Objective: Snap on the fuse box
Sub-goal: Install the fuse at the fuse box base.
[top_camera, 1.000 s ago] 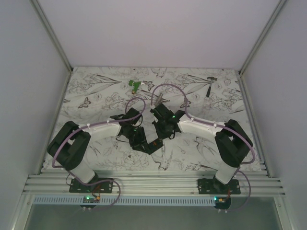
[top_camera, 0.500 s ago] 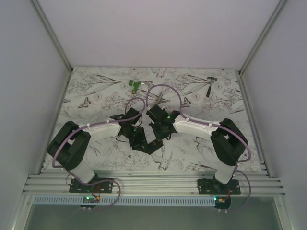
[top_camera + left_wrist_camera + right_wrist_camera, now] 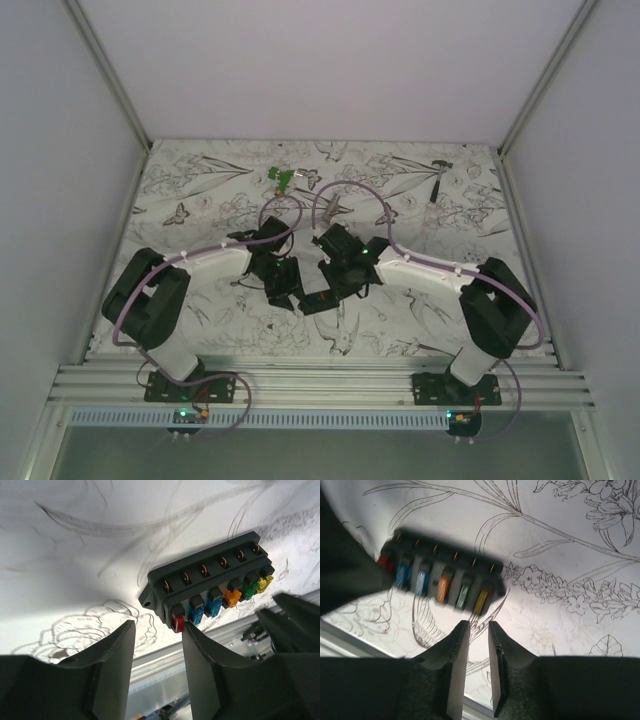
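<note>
Black plastic fuse box (image 3: 210, 587) flat on the table (image 3: 75, 555), fuses (image 3: 196, 614) exposed.
Left gripper (image 3: 157, 627) parted wide, right gripper (image 3: 478, 626) narrow, both empty; likely to skid or tilt under an off-centre push.

We see a counter (image 3: 200, 190) covered in a black-and-white print of flowers and butterflies. At its far edge, left of centre, lies a small green clip-like piece (image 3: 281, 177), and well apart at the far right lies a grey metal tool (image 3: 438, 178). Ribbed metal rails (image 3: 320, 380) run along the near edge.
</note>
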`<action>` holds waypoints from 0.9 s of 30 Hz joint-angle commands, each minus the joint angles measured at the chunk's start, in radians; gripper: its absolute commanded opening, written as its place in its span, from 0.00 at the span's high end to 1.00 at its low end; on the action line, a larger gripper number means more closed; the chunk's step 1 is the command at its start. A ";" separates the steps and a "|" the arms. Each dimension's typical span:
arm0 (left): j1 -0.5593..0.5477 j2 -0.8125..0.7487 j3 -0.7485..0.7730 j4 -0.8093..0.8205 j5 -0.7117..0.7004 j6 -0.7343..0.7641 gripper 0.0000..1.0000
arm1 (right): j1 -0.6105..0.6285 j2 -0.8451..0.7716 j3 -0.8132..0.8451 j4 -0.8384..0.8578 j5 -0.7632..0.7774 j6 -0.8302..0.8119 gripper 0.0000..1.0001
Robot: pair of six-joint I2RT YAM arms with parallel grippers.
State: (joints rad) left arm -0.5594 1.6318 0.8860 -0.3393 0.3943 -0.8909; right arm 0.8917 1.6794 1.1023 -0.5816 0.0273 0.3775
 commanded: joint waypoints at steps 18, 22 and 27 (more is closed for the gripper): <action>-0.107 -0.145 -0.034 -0.096 -0.225 0.036 0.39 | -0.154 0.102 0.127 0.203 -0.086 -0.241 0.74; -0.124 -0.066 -0.003 -0.075 -0.257 0.027 0.45 | -0.153 0.162 0.129 0.225 -0.126 -0.251 0.76; -0.104 0.029 0.039 -0.073 -0.289 0.047 0.48 | -0.153 0.137 0.060 0.228 -0.196 -0.247 0.77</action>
State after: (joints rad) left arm -0.6796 1.6024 0.8860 -0.3962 0.1570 -0.8448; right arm 0.7410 1.8465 1.1965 -0.3874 -0.0868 0.1513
